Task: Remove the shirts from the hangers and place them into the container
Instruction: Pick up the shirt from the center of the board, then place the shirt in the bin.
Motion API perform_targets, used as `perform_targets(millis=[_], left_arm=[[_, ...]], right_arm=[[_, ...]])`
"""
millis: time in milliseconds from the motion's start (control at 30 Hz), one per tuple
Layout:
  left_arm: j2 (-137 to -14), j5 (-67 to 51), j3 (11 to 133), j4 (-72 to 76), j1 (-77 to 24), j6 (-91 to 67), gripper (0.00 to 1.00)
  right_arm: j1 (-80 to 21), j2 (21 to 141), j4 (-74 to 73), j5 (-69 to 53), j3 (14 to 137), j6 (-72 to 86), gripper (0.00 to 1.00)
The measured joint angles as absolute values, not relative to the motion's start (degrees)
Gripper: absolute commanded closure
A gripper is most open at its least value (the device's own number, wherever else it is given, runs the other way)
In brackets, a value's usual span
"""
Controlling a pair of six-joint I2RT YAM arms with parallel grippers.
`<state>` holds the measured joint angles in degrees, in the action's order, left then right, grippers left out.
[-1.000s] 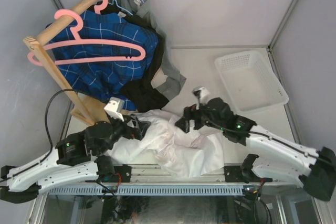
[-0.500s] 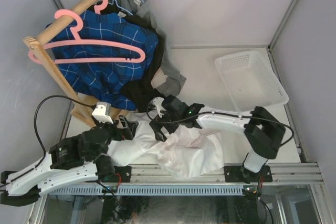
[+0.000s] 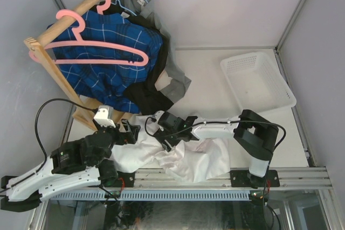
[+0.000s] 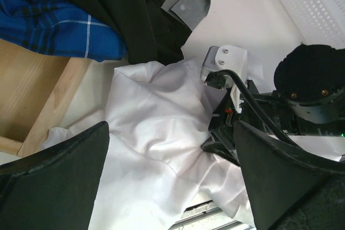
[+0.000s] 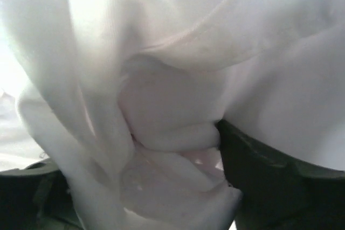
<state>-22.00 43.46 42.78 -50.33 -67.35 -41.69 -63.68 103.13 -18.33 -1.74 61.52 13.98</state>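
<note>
The left arm (image 3: 59,165) has white shells between black joints, with a small green light (image 3: 66,155) on a joint partway out from the rail (image 3: 183,179). A black cable (image 3: 40,122) loops to a white camera block (image 3: 103,115) at the end farthest from the rail. The right arm (image 3: 218,129) has a black base and elbow nearer the rail. Beyond them is a white forearm with a thin black cable along it. Its round black wrist housing (image 4: 307,79) bears two brass-coloured screws, and its white camera bracket (image 4: 223,57) has two more. The left gripper (image 4: 172,133) has black, wedge-shaped fingers.
</note>
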Motion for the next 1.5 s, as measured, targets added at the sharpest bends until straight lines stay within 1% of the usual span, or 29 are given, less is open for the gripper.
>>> perform_targets(millis=[67,100,133,167,200,267,333,467,533,633,700,767,900,1100,1167,1300,1433,1500], left_arm=[[-22.0,43.5,42.4,-50.3,-67.4,-42.0,0.0],[-22.0,43.5,42.1,-50.3,-67.4,-42.1,0.0],[-22.0,43.5,41.7,-50.4,-67.3,-42.1,0.0],[-22.0,43.5,41.5,-50.4,-67.3,-42.2,0.0],[-22.0,43.5,41.2,-50.3,-67.3,-42.4,0.0],[-22.0,43.5,40.9,-50.3,-67.3,-42.5,0.0],[-22.0,43.5,40.9,-50.3,-67.3,-42.5,0.0],[-22.5,43.5,40.9,-50.2,-67.3,-42.5,0.0],[-22.8,43.4,40.6,-49.8,-67.3,-42.6,0.0],[-22.8,43.3,39.3,-48.6,-67.3,-42.8,0.0],[-22.8,43.1,38.5,-48.2,-67.3,-43.0,0.0],[-22.9,42.9,38.2,-47.8,-67.3,-43.0,0.0],[-23.0,42.9,38.2,-46.8,-67.3,-43.0,0.0],[-24.3,42.2,38.2,-45.2,-67.2,-43.0,0.0],[-24.6,41.8,38.2,-44.8,-67.2,-42.9,0.0],[-24.8,41.5,38.2,-44.2,-67.2,-42.9,0.0],[-24.9,41.4,38.2,-43.9,-67.1,-42.9,0.0],[-24.9,41.4,38.2,-43.8,-67.1,-42.9,0.0]], right_arm=[[-64.6,102.9,-17.4,1.7,60.5,15.1,0.64],[-65.0,102.5,-16.8,2.9,59.8,15.6,0.77],[-65.3,101.8,-16.1,4.2,58.8,16.3,0.85],[-65.7,100.7,-15.6,5.1,57.3,16.8,0.89],[-66.2,99.1,-15.4,5.9,55.7,17.2,1.0],[-67.0,94.6,-15.7,6.9,52.0,17.5,1.0],[-67.9,87.7,-16.0,8.1,48.2,17.9,1.0],[-67.7,68.9,-16.1,11.2,43.7,18.0,1.0],[-65.8,58.9,-15.8,12.3,43.4,18.2,1.0],[-58.2,46.1,-14.5,12.5,43.5,18.8,1.0],[-51.5,40.7,-14.9,11.9,44.4,19.3,1.0],[-44.9,37.8,-16.3,11.4,46.4,19.5,1.0],[-33.1,38.8,-20.7,10.8,55.2,19.2,1.0],[-18.7,47.6,-29.1,6.7,71.5,18.7,1.0],[-14.4,51.7,-33.3,4.9,78.9,18.4,1.0],[-9.0,60.6,-39.3,4.4,96.1,16.8,1.0],[-4.9,64.5,-41.5,5.9,104.9,14.8,1.0],[-2.2,65.8,-42.3,5.4,105.9,14.0,1.0]])
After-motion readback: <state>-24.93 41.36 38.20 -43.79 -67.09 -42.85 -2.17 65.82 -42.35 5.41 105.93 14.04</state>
